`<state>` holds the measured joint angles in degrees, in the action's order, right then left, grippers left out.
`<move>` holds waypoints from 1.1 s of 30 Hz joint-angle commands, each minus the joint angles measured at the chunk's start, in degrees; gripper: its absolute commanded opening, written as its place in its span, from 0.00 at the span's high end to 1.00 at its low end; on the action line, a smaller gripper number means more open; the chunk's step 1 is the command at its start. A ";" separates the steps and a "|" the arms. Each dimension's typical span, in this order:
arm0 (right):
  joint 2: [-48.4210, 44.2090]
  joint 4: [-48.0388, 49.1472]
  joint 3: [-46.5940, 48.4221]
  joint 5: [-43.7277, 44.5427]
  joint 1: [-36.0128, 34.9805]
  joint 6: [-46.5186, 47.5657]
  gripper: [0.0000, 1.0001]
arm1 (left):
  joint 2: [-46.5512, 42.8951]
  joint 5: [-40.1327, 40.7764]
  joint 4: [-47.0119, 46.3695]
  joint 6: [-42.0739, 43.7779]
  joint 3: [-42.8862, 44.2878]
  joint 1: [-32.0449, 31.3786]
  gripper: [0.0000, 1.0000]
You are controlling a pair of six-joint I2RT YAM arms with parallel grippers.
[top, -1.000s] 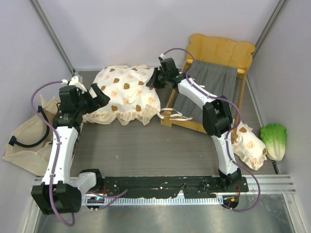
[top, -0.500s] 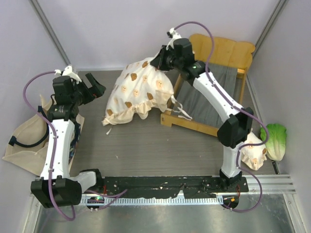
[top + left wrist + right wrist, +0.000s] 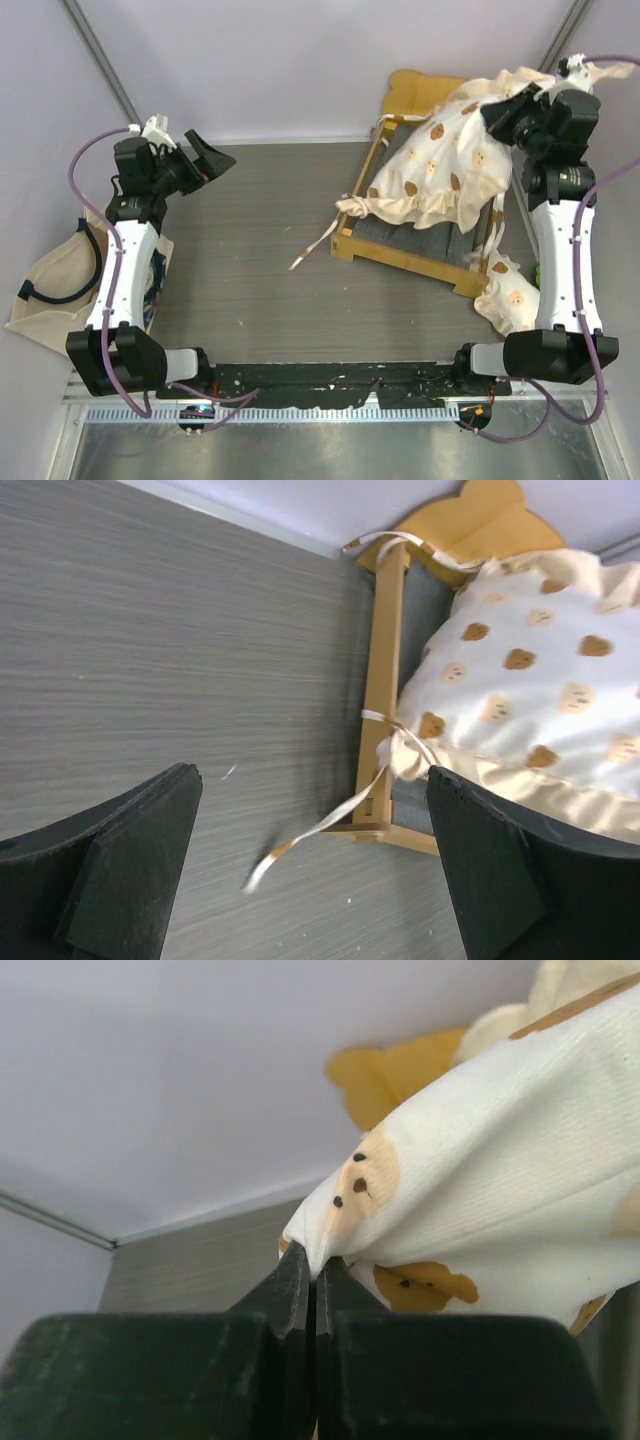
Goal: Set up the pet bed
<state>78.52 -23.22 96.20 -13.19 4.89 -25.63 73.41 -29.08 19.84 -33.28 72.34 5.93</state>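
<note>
The pet bed's light-wood frame (image 3: pixel 398 250) with its grey base stands at the back right; its scalloped headboard (image 3: pixel 412 86) faces the rear wall. The cream bear-print cushion (image 3: pixel 440 165) hangs slanted over the frame, its lower frilled edge on the grey base. My right gripper (image 3: pixel 497 115) is shut on the cushion's upper corner, and the wrist view shows the fabric (image 3: pixel 480 1190) pinched between the tips of the right gripper (image 3: pixel 312 1270). My left gripper (image 3: pixel 207 160) is open and holds nothing, far left of the bed. A tie ribbon (image 3: pixel 320 825) trails off the cushion (image 3: pixel 520 690) beside the frame rail (image 3: pixel 385 680).
A beige tote bag (image 3: pixel 50 290) with black handles lies at the left wall. A small bear-print pillow (image 3: pixel 512 298) lies against the frame's near right corner, behind the right arm. Grey walls close in the table on three sides. The arm bases' rail (image 3: pixel 340 385) runs along the near edge.
My right arm has swung the cushion from the table's middle rightward and up over the bed frame. My left arm has risen a little at the left, away from the cushion.
</note>
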 commanded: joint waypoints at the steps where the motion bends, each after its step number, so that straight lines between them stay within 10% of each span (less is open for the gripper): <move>1: 3.83 3.27 -11.90 -6.14 4.78 -1.35 0.99 | 1.04 -5.81 -7.97 -2.41 0.44 -1.97 0.00; 8: 5.15 5.63 -18.60 -9.29 4.87 -5.30 0.99 | 1.21 -3.09 -9.46 -2.49 -2.55 -9.96 0.00; 20: 12.53 21.80 7.86 -6.24 4.61 -28.40 0.99 | 2.62 -0.89 -10.25 -3.99 -2.99 -13.14 0.00; 26: 3.58 46.13 -16.18 8.59 -0.91 -37.93 0.99 | 2.97 -0.71 -12.62 -6.27 -5.10 -13.76 0.00; 33: -9.42 50.83 -49.25 28.22 -15.60 -34.23 0.93 | 3.15 -0.89 -13.16 -6.54 -6.94 -16.47 0.00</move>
<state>77.10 18.59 57.41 4.27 -7.97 -58.65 76.86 -29.95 10.07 -39.05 66.43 -8.56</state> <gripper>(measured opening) 0.045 0.996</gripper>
